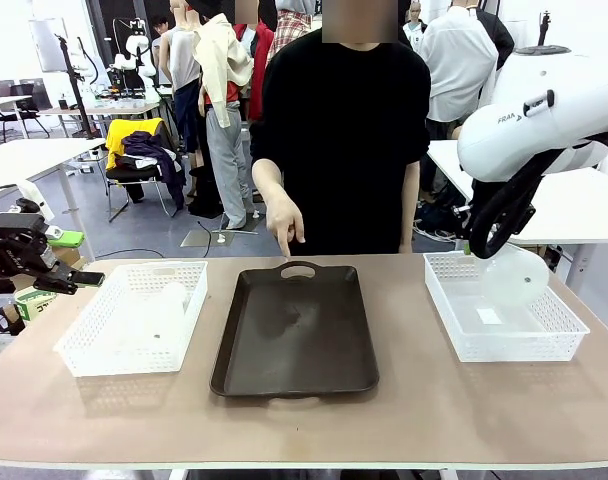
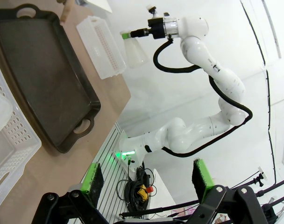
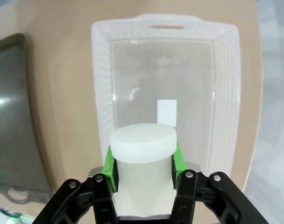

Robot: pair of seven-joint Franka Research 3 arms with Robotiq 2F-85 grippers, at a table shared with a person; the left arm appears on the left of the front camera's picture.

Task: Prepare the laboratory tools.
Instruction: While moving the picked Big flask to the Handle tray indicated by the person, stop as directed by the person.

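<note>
The front camera faces across the table (image 1: 434,420). The left wrist camera, rolled sideways, looks past the left gripper (image 2: 147,176) at the tray (image 2: 44,70) ahead. The right wrist camera looks down past the right gripper (image 3: 143,161), near the basket (image 3: 226,93) beneath; all share the tray.

Brightness: all three views are bright and evenly lit, seemingly from overhead.
Shadows: soft and faint, lying close under the tray (image 1: 294,330) and the two baskets (image 1: 84,352) on the table (image 1: 304,430).
Glare: there is a pale sheen on the tray's floor, and the left wrist view's background is washed out to near white.
Focus: the front view is sharp, while the flask (image 3: 142,154) close to the right wrist camera is slightly soft.
Distortion: both wrist views bow straight edges towards their borders.
</note>
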